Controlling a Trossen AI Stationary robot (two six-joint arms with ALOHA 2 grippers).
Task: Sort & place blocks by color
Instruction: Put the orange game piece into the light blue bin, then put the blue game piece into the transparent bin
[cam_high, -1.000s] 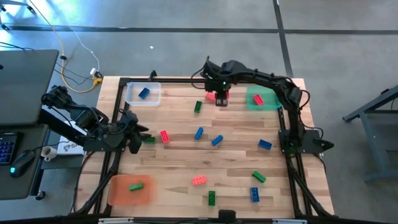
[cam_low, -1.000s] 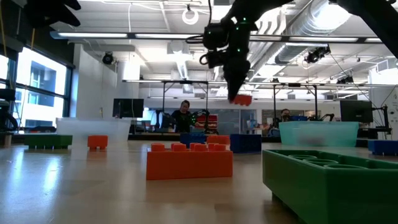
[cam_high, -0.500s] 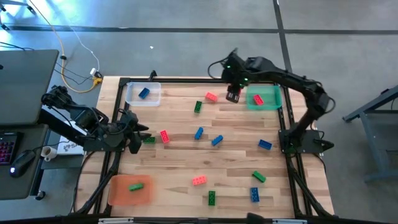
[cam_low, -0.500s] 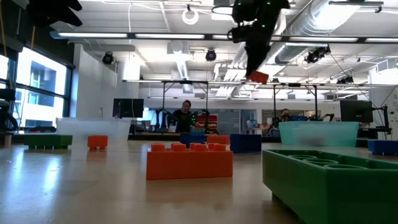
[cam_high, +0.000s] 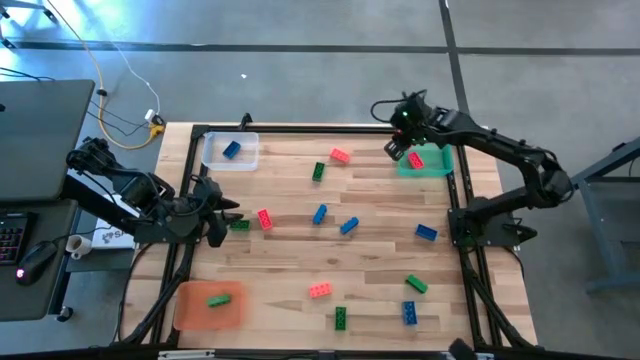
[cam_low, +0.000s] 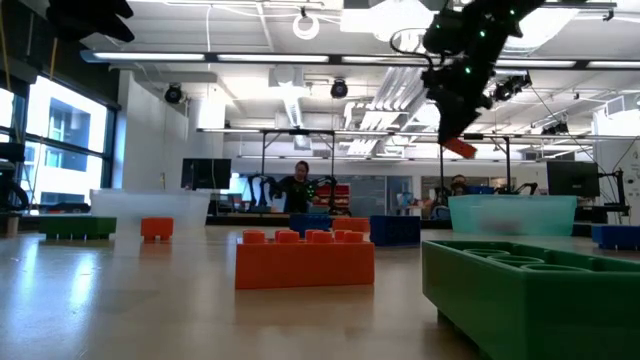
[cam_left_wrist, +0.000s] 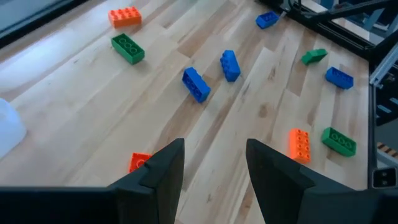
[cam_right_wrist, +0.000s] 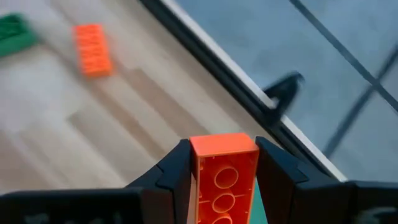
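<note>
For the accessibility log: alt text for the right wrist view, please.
The right hand grips a red-orange block between its two dark fingers, held above the wooden table near its edge. Another red-orange block lies on the wood farther off, beside a green one.

Laptop (cam_high: 40, 120) and mouse (cam_high: 37, 262) sit left of the table — yellow cable (cam_high: 112, 70) on floor.

The wooden bench (cam_high: 300, 250) carries scattered blocks (cam_high: 320, 214) and three trays: clear (cam_high: 215, 158), green (cam_high: 435, 168), orange (cam_high: 190, 312).
</note>
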